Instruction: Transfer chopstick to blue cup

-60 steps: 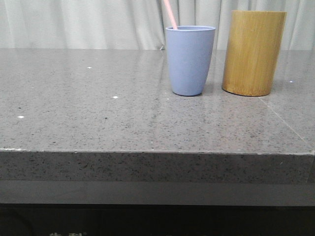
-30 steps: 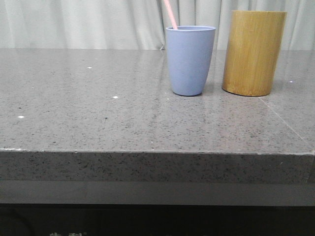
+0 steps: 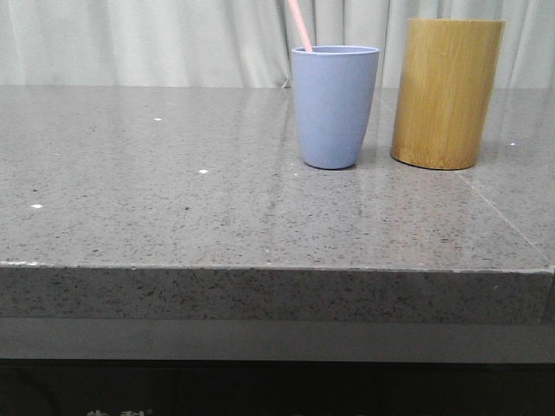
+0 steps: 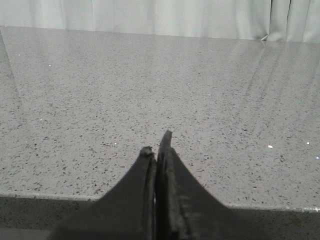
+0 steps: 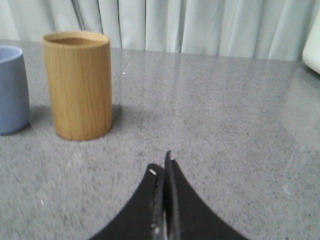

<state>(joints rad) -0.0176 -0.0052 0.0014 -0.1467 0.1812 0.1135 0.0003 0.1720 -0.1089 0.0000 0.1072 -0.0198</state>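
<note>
The blue cup (image 3: 335, 106) stands upright on the grey stone table, right of centre at the back. A pale pink chopstick (image 3: 299, 24) leans out of its mouth toward the upper left; its lower part is hidden inside the cup. The cup's edge also shows in the right wrist view (image 5: 11, 90). My left gripper (image 4: 157, 145) is shut and empty, low over bare table near the front edge. My right gripper (image 5: 161, 165) is shut and empty, over the table well short of the cups. Neither gripper shows in the front view.
A taller yellow-brown bamboo cylinder (image 3: 446, 94) stands just right of the blue cup; it also shows in the right wrist view (image 5: 77, 85). The table's front edge (image 3: 277, 269) runs across the front view. White curtains hang behind. A white object (image 5: 312, 47) sits at the far edge.
</note>
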